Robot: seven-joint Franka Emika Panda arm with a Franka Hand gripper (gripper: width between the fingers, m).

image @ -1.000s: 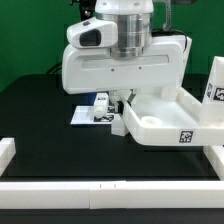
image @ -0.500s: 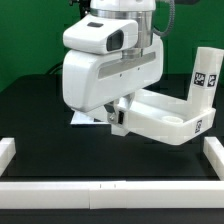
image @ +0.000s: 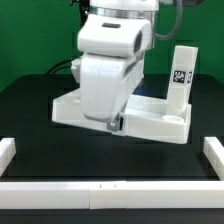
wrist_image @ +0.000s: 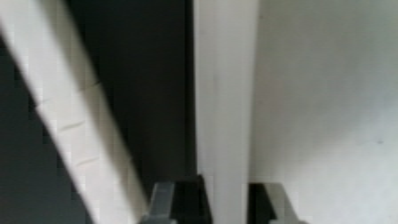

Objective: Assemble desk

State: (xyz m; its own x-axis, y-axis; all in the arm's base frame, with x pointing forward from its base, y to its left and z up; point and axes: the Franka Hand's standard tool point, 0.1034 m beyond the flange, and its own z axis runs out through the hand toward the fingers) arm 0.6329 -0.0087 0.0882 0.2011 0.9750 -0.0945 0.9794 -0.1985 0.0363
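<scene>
One white arm (image: 115, 60) is showing, carrying one tool (wrist_image: 219, 205) with two dark fingers (wrist_image: 173, 203). One white tabletop (image: 160, 122) is showing in the exterior view. One leg (image: 184, 98) is standing upright at its two o'clock corner, bearing two black-and-white tags (image: 180, 75). Three pieces of low white border wall (image: 110, 190) are edging the black desk (image: 30, 110): one at six o'clock, one at eight, one at four.

No legible txt, b/w tags (image: 181, 76) on leg (image: 184, 55)
</scene>
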